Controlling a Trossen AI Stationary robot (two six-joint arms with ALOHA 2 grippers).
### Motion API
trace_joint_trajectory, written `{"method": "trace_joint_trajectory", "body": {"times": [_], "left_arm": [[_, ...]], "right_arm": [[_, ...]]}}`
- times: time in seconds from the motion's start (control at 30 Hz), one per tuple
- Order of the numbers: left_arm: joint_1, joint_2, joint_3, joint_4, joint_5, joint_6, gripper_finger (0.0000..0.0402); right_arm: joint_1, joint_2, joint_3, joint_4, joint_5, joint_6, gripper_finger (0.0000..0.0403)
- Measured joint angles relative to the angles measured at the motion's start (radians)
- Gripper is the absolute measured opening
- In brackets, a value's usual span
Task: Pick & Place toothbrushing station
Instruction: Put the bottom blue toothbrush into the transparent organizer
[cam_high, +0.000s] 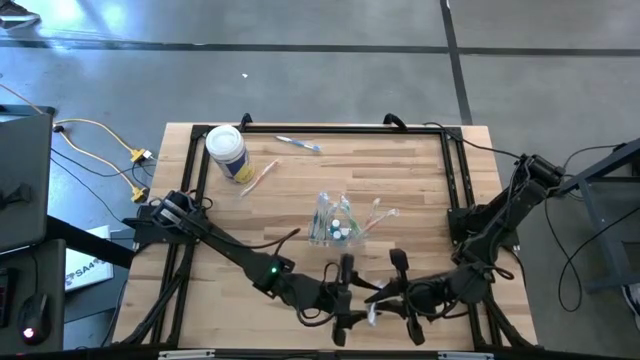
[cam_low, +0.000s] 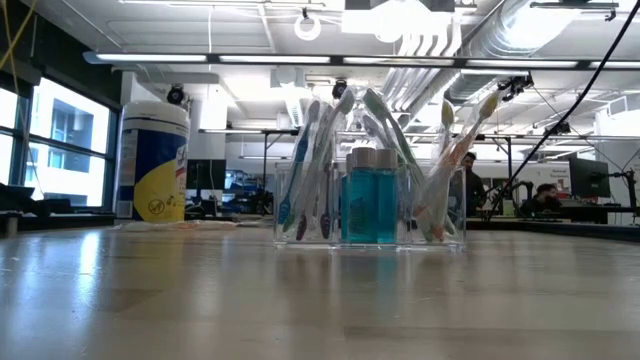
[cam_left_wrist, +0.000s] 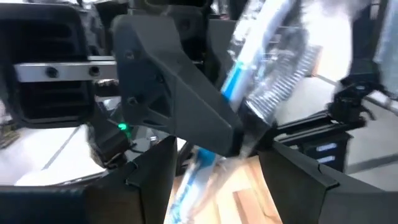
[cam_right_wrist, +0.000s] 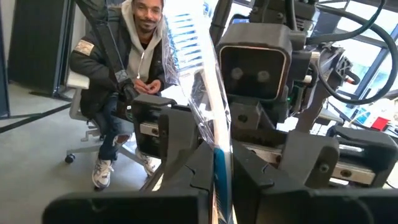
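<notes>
Currently right pincer (cam_right_wrist: 214, 168) is clamping a wrapped toothbrush (cam_right_wrist: 202, 93) near the table (cam_high: 420, 180) front edge, left pincer (cam_left_wrist: 214, 180) sitting apart around it.

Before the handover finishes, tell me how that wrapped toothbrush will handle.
Likely light: the right claw, shut on the wrapped toothbrush, holds it upright around its middle. The crinkled clear wrapper probably flexes and slips. The handle looks stiff. The left claw stands open around it.

One clear holder (cam_high: 333, 222) stands on the table, with three blue bottles (cam_low: 371, 205) inside. One canister (cam_high: 227, 151), two loose toothbrushes (cam_high: 298, 144), two arms, one seated person (cam_right_wrist: 127, 74).
</notes>
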Motion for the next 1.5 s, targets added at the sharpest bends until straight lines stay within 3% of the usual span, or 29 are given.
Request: {"method": "trace_joint_trajectory", "body": {"times": [0.17, 0.3, 0.67, 0.87, 1.1, 1.2, 1.33, 1.5], "left_arm": [[0.0, 0.0, 0.0, 0.003, -0.032, 0.0, 0.0218], [0.0, 0.0, 0.0, 0.002, -0.033, 0.0, 0.0189], [-0.001, 0.0, 0.0, -0.007, -0.039, 0.005, 0.002], [-0.001, 0.0, 0.0, -0.014, -0.045, -0.008, 0.0031], [-0.002, 0.0, 0.0, -0.059, -0.054, -0.074, 0.0017], [-0.002, 0.0, 0.0, -0.078, -0.068, -0.108, 0.0017], [-0.025, -0.006, 0.0, -0.109, -0.196, -0.083, 0.0017], [-0.08, -0.051, 0.0, -0.204, -0.486, -0.022, 0.0017]], "right_arm": [[-0.001, 0.0, 0.0, -0.001, 0.0, 0.001, 0.0022], [-0.001, 0.0, 0.0, -0.002, -0.001, 0.001, 0.0022], [-0.001, -0.001, 0.0, -0.012, 0.003, 0.013, 0.0025], [-0.001, -0.001, 0.0, -0.022, 0.0, 0.024, 0.0039], [0.034, -0.014, -0.001, -0.044, 0.023, 0.023, 0.0094], [0.064, -0.031, -0.001, -0.082, 0.086, 0.044, 0.0129], [0.119, -0.046, -0.001, -0.139, 0.247, 0.096, 0.018], [0.187, -0.055, -0.001, -0.167, 0.465, 0.132, 0.022]]}}
